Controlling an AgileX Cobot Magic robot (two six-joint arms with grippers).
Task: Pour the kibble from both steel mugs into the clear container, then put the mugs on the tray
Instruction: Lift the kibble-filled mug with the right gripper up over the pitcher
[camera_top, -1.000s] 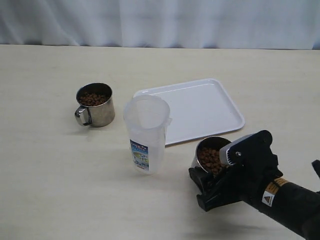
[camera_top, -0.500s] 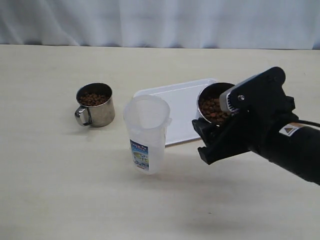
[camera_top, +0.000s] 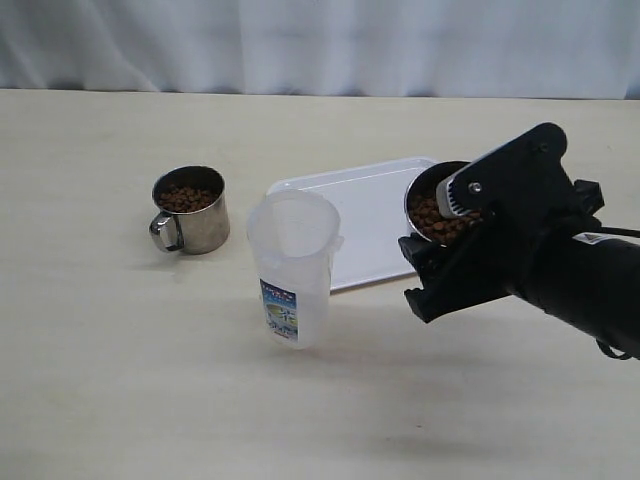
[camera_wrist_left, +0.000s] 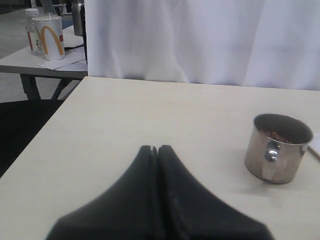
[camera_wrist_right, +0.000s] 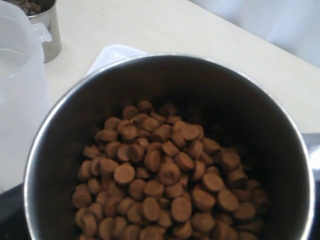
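My right gripper (camera_top: 428, 262) is shut on a steel mug (camera_top: 430, 192), held in the air near the tray's (camera_top: 372, 232) front right part, to the right of the clear container (camera_top: 293, 262). Brown kibble (camera_wrist_right: 160, 180) fills the held mug (camera_wrist_right: 165, 65). The clear container stands upright and looks empty. The other steel mug (camera_top: 198, 226), holding kibble (camera_top: 186, 197), stands left of the container. My left gripper (camera_wrist_left: 154, 148) is shut with nothing in it, well above the table, with that mug (camera_wrist_left: 277, 150) ahead of it and off to one side.
A white curtain hangs behind the far table edge. In the left wrist view a side table with a paper cup (camera_wrist_left: 50, 36) and a bottle stands beyond the table's corner. The container (camera_wrist_right: 20, 100) is close beside the held mug.
My right gripper has lifted the mug off the table in front of the tray and carried it up and slightly right. The left gripper and the other things have not moved.
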